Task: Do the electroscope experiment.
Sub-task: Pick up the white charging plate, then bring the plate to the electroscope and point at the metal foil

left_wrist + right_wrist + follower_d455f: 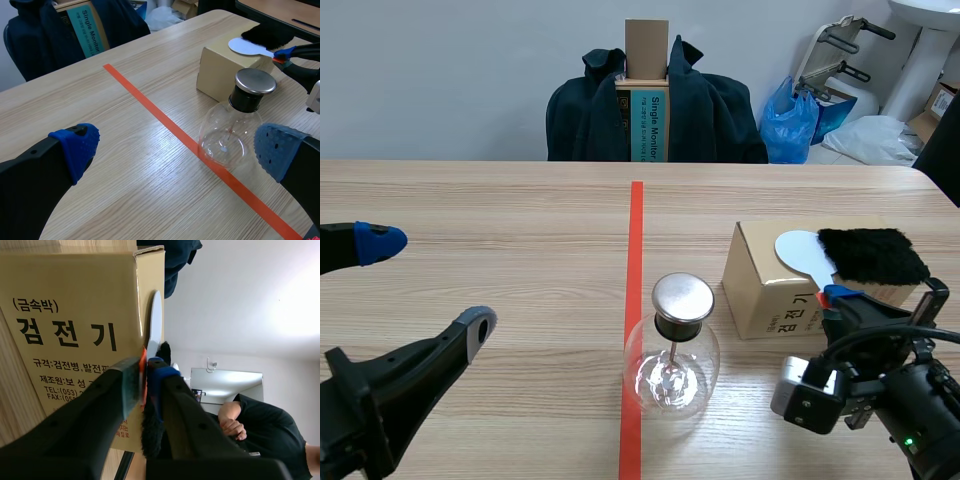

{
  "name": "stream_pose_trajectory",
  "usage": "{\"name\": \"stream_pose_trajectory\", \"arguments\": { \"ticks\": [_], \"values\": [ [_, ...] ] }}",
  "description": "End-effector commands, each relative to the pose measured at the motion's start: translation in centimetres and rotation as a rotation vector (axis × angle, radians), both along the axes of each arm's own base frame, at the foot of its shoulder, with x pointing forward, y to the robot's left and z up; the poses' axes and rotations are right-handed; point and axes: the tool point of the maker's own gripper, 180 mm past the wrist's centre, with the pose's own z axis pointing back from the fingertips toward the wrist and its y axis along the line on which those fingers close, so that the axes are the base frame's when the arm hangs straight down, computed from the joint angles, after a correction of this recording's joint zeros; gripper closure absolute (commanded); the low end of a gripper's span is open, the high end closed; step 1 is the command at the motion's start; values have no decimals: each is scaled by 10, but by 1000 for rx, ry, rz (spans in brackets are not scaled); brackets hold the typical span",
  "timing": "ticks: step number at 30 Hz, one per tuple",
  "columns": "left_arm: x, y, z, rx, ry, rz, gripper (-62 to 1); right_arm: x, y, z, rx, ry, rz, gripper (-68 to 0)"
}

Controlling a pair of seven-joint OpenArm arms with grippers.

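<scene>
Your electroscope (672, 348), a clear glass flask with a black neck and a round metal cap, stands upright on the table (500, 210). Its base overlaps the red tape line (636, 230) from the right. A thin rod hangs inside from the cap; anything at its tip is too small to make out.

Just beyond the flask, to its right, sits a cardboard box (760, 285). A white paddle (803, 252) and a black fur cloth (872, 254) rest on top of it.

Your right gripper (145, 371) is rolled onto its side, low at the box's near edge. Its fingers are clamped on what looks like the paddle's orange handle. Your left gripper (425, 285) hovers high over the table, well left of the flask, with its fingers spread wide and nothing between them.

Past the table's far edge, a dark jacket (720, 110) is draped around a tall carton (647, 95), and a blue bag (790, 120) lies beside it against a pale wall. The right wrist view catches a person (270, 425) in dark clothes.
</scene>
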Motion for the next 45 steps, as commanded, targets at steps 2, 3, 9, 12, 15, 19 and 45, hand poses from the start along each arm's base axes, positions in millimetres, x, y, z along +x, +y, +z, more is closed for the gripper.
{"name": "stream_pose_trajectory", "arguments": {
  "ticks": [2,3,9,12,15,19,45],
  "values": [
    [1,-4,9,-30,-23,-3,-623,9,-5,15,-7,-50,-4,-7],
    [1,-4,9,-30,-23,-3,-623,9,-5,15,-7,-50,-4,-7],
    [1,-4,9,-30,-23,-3,-623,9,-6,18,-7,-65,-7,-7],
    [1,-4,9,-30,-23,-3,-623,10,-6,28,-7,-123,-7,-7],
    [1,-4,9,-29,-23,-3,-623,18,-9,54,22,-234,-24,-7],
    [0,-4,8,-23,-17,-3,-623,27,-16,86,36,-347,-48,-7],
    [33,-4,-61,-28,122,-295,-27,4,-16,255,89,-790,-44,-7]
  ]
}}
